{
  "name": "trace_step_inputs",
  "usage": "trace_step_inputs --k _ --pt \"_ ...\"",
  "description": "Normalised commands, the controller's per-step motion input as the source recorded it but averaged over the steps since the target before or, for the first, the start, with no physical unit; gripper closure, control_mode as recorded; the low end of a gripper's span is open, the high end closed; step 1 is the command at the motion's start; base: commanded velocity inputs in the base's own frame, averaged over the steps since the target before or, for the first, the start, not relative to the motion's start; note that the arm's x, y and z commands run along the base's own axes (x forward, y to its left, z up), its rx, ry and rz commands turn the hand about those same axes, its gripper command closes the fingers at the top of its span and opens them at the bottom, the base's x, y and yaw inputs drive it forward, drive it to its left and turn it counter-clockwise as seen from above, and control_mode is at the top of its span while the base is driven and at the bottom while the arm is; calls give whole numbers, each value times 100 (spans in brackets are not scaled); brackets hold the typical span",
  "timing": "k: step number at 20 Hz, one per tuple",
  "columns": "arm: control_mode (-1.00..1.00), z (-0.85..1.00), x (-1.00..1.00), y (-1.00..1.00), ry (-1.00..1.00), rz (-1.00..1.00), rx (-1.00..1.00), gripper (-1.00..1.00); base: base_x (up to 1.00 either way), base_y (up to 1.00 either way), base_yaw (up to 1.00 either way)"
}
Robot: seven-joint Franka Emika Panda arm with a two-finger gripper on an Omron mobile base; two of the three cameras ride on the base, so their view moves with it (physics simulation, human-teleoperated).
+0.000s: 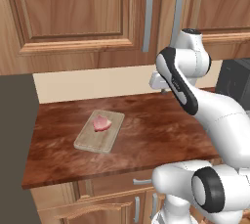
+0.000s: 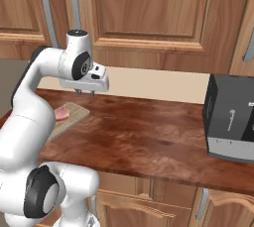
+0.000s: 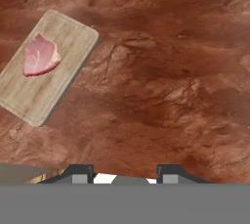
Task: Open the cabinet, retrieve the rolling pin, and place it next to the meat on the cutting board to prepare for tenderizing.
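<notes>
Countertop [image 1: 156, 130] | meat [image 3: 41, 55] on cutting board [image 3: 29, 96] | end effector [image 3: 124, 173] apart, empty

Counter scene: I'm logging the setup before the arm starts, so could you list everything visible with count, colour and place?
Board: one, pale tan, on the counter's left part.
Meat: one, pink-red, lying on the board.
Counter: one, dark reddish, below the wall cabinets.
Wall cabinets: several doors, warm brown, all closed, above the counter.
Bar handles: two, grey, vertical, side by side behind the arm.
Low cabinets: brown, under the counter.
Black box: one, at the counter's right end.
Gripper: one, white with dark tips, above the counter, jaws apart, holding nothing.
</notes>
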Motion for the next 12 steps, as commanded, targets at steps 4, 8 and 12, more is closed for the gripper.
trace_step_inputs --k 4,8,12 --pt "-100 0 -10 0 -2 0 0 -100 0 0 0" --pt "-100 0 -9 0 -3 0 0 -100 0 0 0" --pt "-100 0 -1 3 -13 0 0 -100 0 0 0"
